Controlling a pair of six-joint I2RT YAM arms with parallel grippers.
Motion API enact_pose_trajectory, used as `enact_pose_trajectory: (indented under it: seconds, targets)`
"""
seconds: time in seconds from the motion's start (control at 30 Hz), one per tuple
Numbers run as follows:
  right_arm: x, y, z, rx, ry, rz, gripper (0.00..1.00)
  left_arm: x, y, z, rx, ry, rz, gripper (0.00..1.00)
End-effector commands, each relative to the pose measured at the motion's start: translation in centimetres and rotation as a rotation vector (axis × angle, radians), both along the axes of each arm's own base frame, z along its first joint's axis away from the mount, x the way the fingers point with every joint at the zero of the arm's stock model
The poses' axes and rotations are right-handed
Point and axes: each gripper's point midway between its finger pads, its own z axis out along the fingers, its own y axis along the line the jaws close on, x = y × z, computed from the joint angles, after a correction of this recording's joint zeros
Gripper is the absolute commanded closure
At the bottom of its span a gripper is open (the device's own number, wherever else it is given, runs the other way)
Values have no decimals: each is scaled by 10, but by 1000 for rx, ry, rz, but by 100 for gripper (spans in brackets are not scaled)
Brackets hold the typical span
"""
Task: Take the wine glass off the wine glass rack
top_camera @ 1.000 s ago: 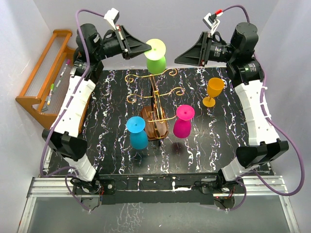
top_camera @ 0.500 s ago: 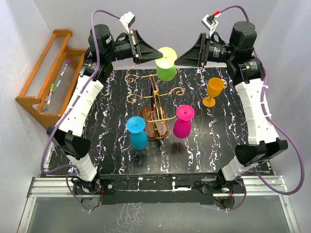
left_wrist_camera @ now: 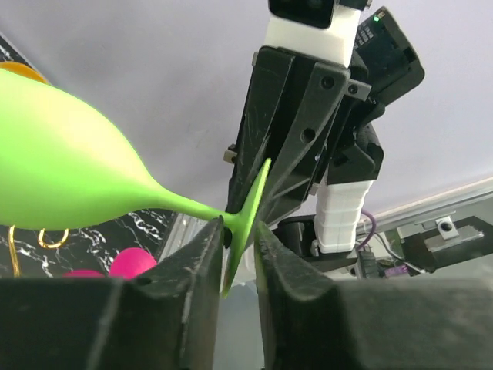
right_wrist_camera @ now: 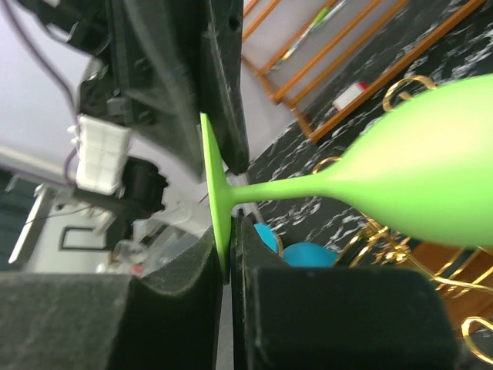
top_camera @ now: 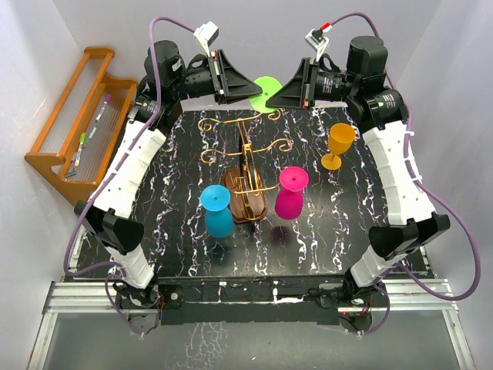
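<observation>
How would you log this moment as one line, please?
green wine glass: off wine glass rack, sideways, midair | left gripper: opening around foot | right gripper: pinching foot rim

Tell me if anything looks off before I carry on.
One thing: the green wine glass lies on its side in the air beyond the wine glass rack, with both grippers on it. The left gripper is opening around its foot; the right gripper pinches the foot's edge. Nothing looks spilled or broken.
</observation>
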Motion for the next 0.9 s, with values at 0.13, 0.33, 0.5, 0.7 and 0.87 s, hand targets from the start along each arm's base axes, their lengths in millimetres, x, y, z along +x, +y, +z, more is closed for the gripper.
enact_pose_trajectory:
  seconds: [0.13, 0.33, 0.5, 0.7, 0.87]
  targets:
    - [35, -33, -5, -193, -258, -340, 92, -9, 28, 13, 81, -3, 244, 52]
    - [40, -81, 7, -392, -723, -696, 92, -15, 37, 0, 103, 141, 302, 52]
    - [34, -92, -2, -560, -1013, -775, 92, -27, 34, -15, 96, 251, 248, 53]
    - [27, -74, -5, -607, -1197, -745, 92, -34, 31, -13, 52, 302, 207, 53]
    - [25, -51, -8, -617, -1253, -709, 92, -34, 30, -2, 4, 304, 202, 53]
